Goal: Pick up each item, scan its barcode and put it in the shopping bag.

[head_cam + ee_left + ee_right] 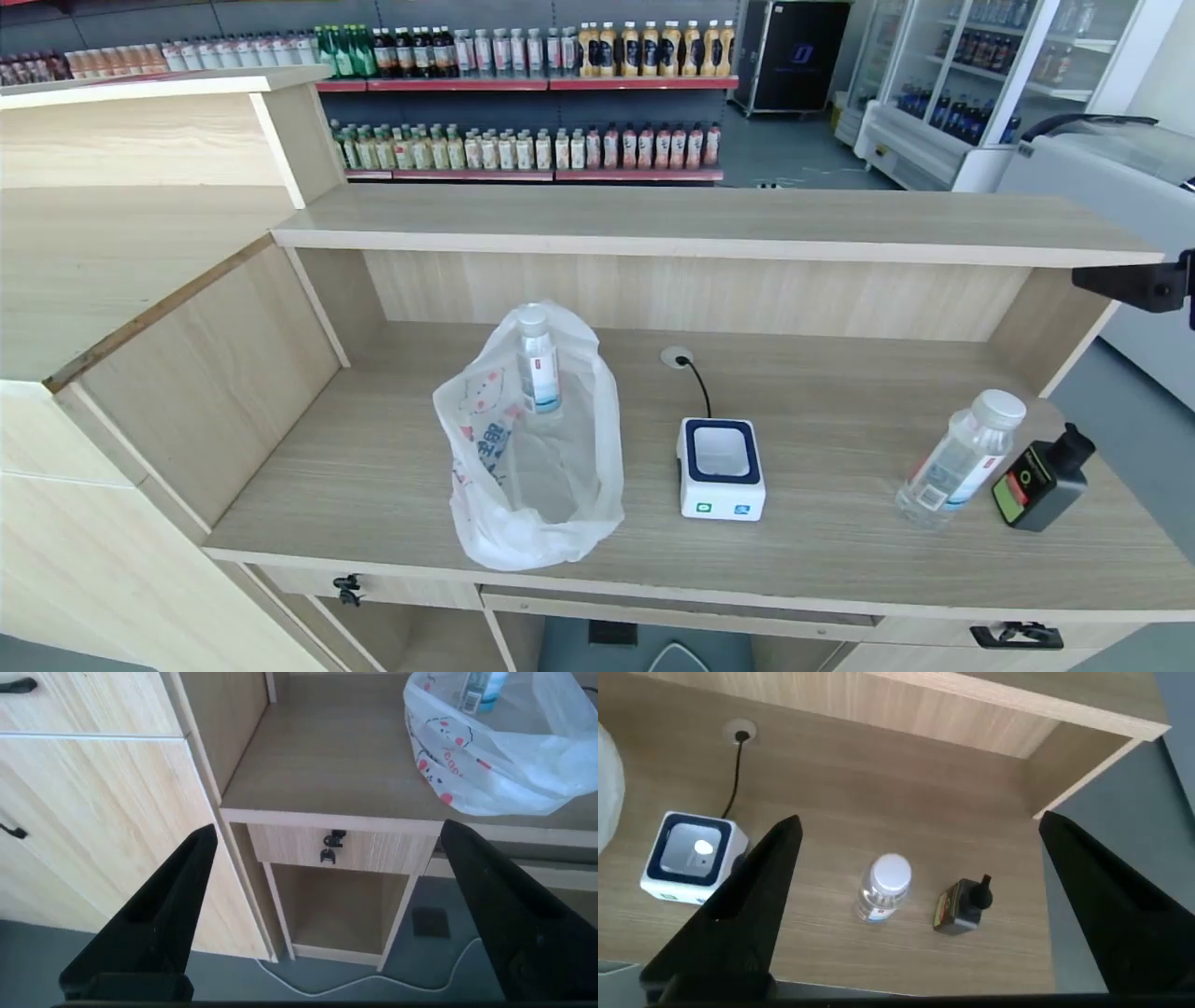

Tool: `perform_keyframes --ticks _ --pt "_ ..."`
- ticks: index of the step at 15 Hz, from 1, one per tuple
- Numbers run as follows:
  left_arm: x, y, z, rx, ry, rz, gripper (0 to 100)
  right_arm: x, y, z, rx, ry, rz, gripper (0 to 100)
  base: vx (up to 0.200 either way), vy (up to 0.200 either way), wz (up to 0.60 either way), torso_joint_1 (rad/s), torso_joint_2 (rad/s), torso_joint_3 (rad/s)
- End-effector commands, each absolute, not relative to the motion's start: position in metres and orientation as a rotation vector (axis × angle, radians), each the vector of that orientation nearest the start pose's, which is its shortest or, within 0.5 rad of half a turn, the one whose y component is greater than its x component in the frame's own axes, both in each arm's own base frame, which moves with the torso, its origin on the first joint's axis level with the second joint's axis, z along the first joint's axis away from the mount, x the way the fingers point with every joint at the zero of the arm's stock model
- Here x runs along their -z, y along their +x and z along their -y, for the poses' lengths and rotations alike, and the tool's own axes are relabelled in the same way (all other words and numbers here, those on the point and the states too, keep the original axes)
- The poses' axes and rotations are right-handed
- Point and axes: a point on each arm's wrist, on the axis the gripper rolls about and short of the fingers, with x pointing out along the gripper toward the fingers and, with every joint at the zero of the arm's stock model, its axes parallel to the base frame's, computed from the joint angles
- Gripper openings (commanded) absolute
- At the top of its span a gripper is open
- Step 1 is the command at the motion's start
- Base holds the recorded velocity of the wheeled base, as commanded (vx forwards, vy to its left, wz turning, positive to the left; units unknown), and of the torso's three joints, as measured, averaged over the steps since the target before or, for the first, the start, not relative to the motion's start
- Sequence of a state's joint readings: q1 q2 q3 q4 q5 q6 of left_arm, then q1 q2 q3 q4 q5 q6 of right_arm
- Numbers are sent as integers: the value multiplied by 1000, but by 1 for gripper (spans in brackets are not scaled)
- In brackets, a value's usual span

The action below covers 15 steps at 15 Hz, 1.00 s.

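The right hand, fingers apart, is hovering above the upright water bottle at the right end of the desk. The left hand, also spread, is hanging well off, near the shopping bag.

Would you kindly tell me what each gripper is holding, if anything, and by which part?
Nothing is held; the left gripper and right gripper are both open and empty.
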State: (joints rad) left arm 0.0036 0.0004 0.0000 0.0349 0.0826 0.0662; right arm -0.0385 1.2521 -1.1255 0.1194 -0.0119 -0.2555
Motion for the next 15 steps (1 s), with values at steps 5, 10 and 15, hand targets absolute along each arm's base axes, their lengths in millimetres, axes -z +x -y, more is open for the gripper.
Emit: perform_keyframes --ticks 5,10,15 --pt "-72 -23 -2 -86 67 -38 100 -223 187 30 116 -253 -358 100 0 0 0 0 0 0" --pt "-72 -23 -2 -86 67 -38 100 -159 174 44 196 -310 -356 100 0 0 0 0 0 0" --pt "-72 -23 -2 -86 67 -38 100 -152 163 52 262 -283 -365 100 0 0 0 0 0 0"
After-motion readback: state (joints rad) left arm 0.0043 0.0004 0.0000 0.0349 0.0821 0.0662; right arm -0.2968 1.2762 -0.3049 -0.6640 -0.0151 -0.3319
